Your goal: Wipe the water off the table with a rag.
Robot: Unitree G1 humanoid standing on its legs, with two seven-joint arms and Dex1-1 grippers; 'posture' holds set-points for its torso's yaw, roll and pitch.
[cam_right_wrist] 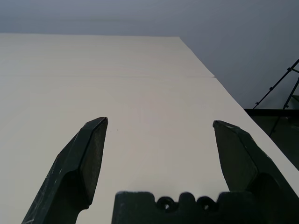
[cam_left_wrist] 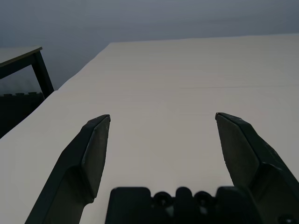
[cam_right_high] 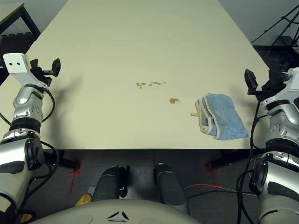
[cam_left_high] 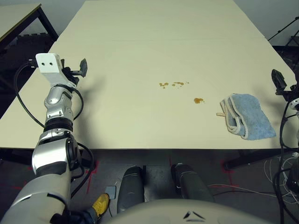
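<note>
With nothing but bare table (cam_left_high: pixel 117 121) between them, the rag (cam_right_high: pixel 220 115) lies just beside the spread, empty fingers of the right gripper (cam_right_wrist: pixel 161 128), its long axis slanting toward the near edge, while the water (cam_right_high: pixel 174 100) spots sit between rag and the likewise spread left gripper (cam_left_wrist: pixel 162 122).

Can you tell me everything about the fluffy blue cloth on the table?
The small light-blue terry rag looks soft and fluffy, with cream-white stitched edging showing along its folded side. It lies loosely folded and bunched, flat on the pale cream table, near the front edge on the robot's right side. Neither gripper touches it. The amber-brown water drops sit just beside it, apart from the cloth.
</note>
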